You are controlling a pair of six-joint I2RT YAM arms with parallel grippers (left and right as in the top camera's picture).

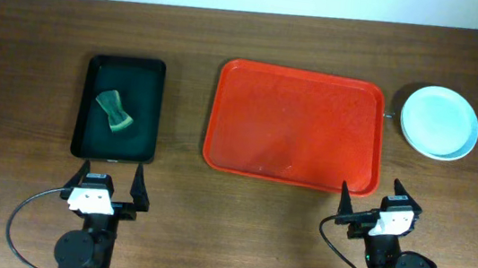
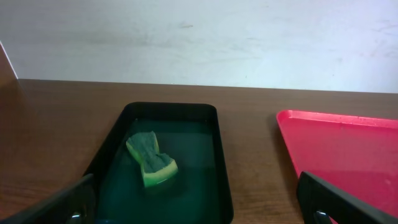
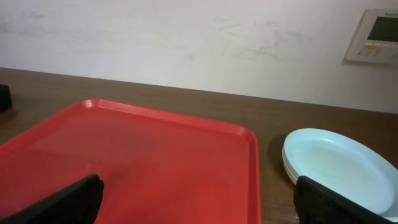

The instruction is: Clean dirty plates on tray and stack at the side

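The red tray (image 1: 295,125) lies bare at the table's middle; it also shows in the right wrist view (image 3: 143,162) and at the right edge of the left wrist view (image 2: 348,149). The pale-mint plates (image 1: 439,122) sit stacked on the table right of the tray, no smear visible on the top one; the stack also shows in the right wrist view (image 3: 339,168). My left gripper (image 1: 109,182) is open and empty, in front of the black tray. My right gripper (image 1: 371,199) is open and empty, near the red tray's front right corner.
A smaller black tray (image 1: 120,108) stands left of the red tray and holds a green-and-yellow sponge (image 1: 114,111), also seen in the left wrist view (image 2: 152,160). A wall runs behind the table's far edge, with a control panel (image 3: 376,35) on it.
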